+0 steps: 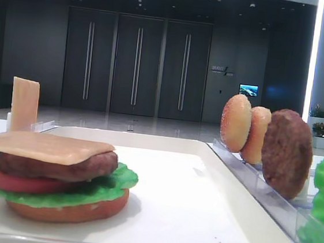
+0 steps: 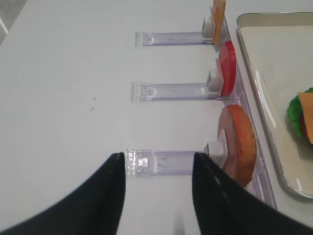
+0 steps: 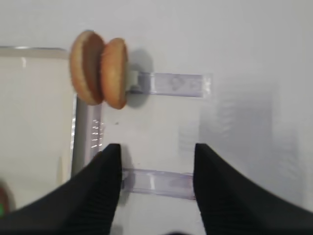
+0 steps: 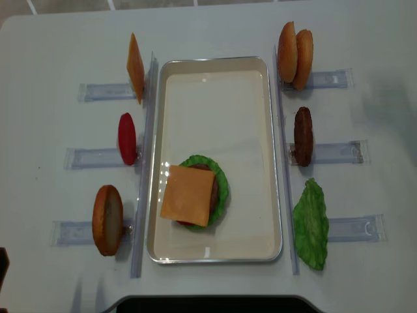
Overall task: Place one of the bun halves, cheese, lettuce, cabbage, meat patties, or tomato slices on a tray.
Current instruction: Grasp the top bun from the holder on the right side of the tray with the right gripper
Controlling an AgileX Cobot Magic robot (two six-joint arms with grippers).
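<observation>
Two bun halves (image 3: 99, 74) stand on edge, upper right; likely light, slightly squashy, best pinched across the rim. Right tool (image 3: 156, 161) open, empty.

The white tray (image 4: 215, 248) lies flat in the middle of the bench (image 4: 52, 59), its long side running away from the robot. On its near half is a stack: a flat reddish-brown bottom bun (image 1: 66, 210), green lettuce (image 1: 118, 181), a red tomato slice (image 1: 5, 180), a dark meat patty (image 1: 59, 166) and a square cheese slice (image 4: 187, 194) on top.

Two domed bun tops (image 4: 294, 51) stand on edge at the far right. The paler one (image 4: 287, 51) is nearer the tray and touches the orange one (image 4: 303, 59). Another patty (image 4: 303, 135) and a lettuce leaf (image 4: 311, 225) stand right of the tray. A cheese slice (image 4: 135, 67), a tomato slice (image 4: 127, 138) and a bun half (image 4: 107, 219) stand on its left.
</observation>
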